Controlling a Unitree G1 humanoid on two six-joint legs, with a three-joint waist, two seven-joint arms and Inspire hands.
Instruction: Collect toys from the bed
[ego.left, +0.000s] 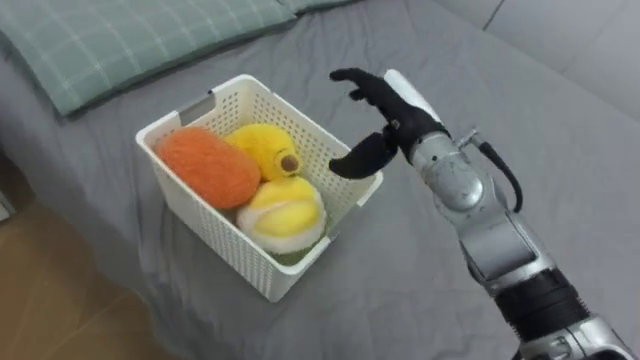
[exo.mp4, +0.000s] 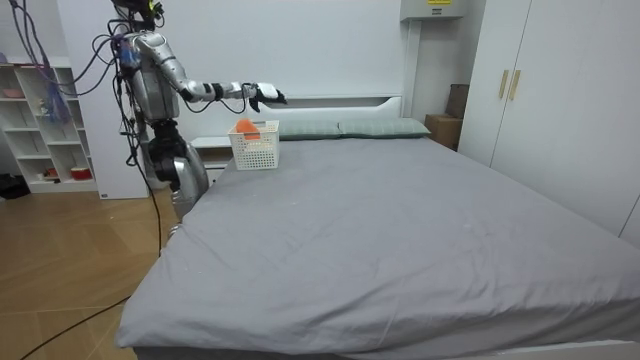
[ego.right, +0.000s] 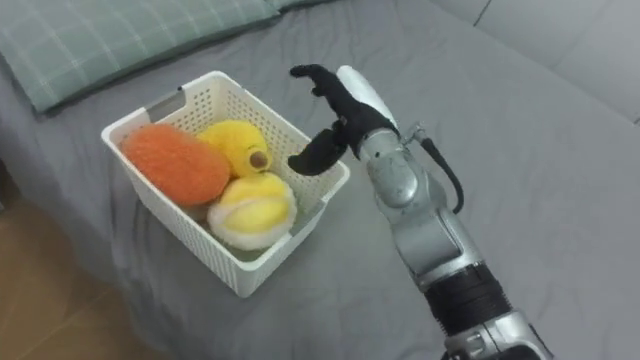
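Note:
A white slatted basket stands on the grey bed near its edge. Inside lie an orange plush toy, a yellow plush with a dark spot and a yellow-and-white ball-shaped plush. My right hand hovers over the basket's right rim, fingers spread and relaxed, holding nothing. In the room view the robot stands at the bed's head-end corner with the right arm stretched over the basket, hand above it.
A green checked pillow lies behind the basket. Wooden floor lies off the bed's left edge. White shelves stand behind the robot and wardrobes at the room view's right.

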